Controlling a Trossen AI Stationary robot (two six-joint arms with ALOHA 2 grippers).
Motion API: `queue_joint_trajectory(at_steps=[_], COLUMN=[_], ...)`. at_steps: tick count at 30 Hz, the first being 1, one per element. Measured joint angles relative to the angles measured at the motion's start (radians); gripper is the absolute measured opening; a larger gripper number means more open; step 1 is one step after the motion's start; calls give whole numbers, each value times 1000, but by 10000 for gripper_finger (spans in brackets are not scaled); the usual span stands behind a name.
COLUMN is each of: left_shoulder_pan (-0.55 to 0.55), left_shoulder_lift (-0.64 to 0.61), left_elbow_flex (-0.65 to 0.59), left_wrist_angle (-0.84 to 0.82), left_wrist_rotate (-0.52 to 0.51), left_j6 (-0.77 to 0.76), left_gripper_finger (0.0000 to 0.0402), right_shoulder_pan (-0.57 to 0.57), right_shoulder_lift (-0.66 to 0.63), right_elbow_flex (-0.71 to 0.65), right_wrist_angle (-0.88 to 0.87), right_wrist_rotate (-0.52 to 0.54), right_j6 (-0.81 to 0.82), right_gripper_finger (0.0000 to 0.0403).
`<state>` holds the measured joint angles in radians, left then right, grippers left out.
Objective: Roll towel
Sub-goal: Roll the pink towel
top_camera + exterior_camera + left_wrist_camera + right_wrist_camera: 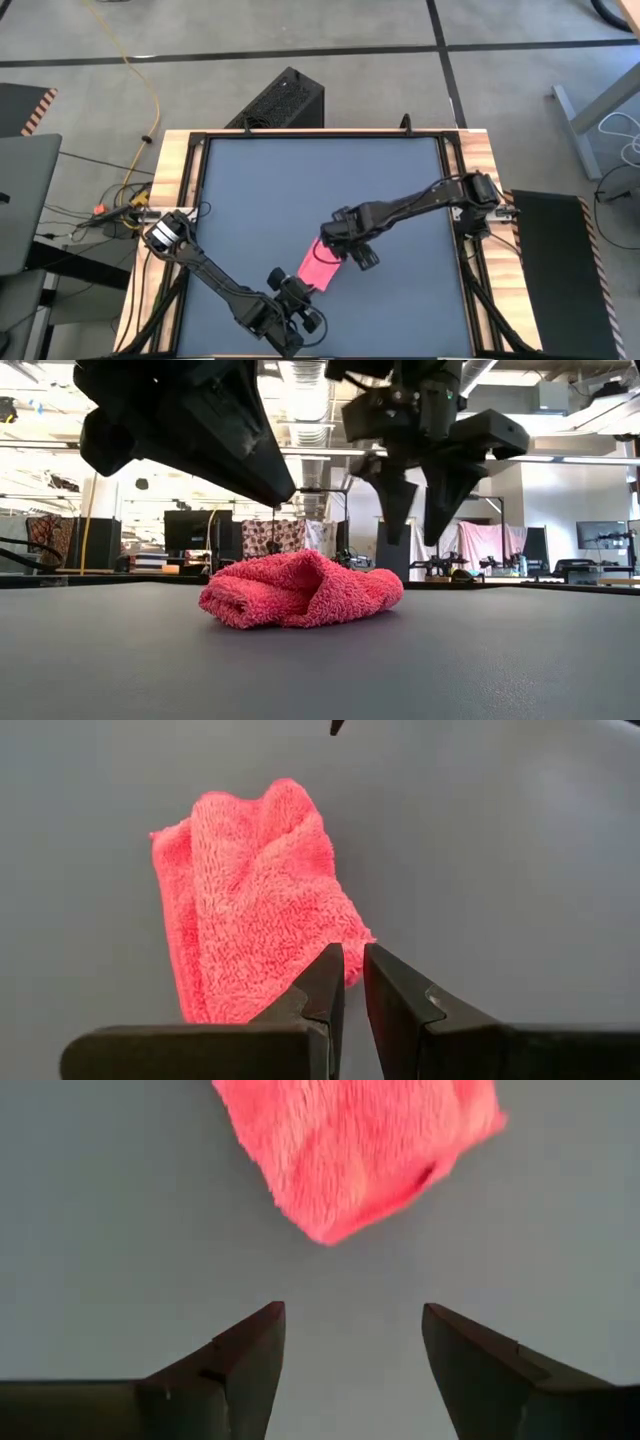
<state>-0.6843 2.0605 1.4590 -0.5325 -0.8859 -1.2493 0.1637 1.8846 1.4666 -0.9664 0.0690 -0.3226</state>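
The dark grey table mat (300, 190) is bearing the towel (320, 264) near its front centre, already lying as a loose, lumpy fold rather than a tight roll. The right gripper (350, 1350) is hanging just beyond the towel's far end, fingers spread wide and empty. The left gripper (353, 982) is hovering at the near end, fingers nearly together, holding nothing. Judging from this, rolling is partway; next calls for regrasping an edge. The towel's underside and inner layers are hidden.
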Motion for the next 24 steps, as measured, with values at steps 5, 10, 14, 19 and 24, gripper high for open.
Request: queue_joint_trajectory(at_steps=[5, 10, 14, 19, 24], left_shoulder_pan=[-23, -63, -77, -72, -28], left_shoulder_lift=[0, 0, 0, 0, 0], left_elbow_flex=[0, -6, -19, -25, -25], left_wrist_angle=[0, -19, -29, -25, 98], left_wrist_rotate=[-27, -117, -166, -252, -229], left_j6=[-18, -113, -211, -320, -324], left_gripper_finger=[32, 32, 32, 32, 32], right_shoulder_pan=[43, 38, 7, 13, 62], right_shoulder_lift=[0, -102, -317, -662, -910], right_elbow_flex=[-2, -125, -319, -554, -777], right_wrist_angle=[31, 71, 149, 361, 747], right_wrist_rotate=[11, -67, -67, -126, -177], right_j6=[-79, -26, 56, 159, 111], right_gripper_finger=[241, 207, 177, 151, 144])
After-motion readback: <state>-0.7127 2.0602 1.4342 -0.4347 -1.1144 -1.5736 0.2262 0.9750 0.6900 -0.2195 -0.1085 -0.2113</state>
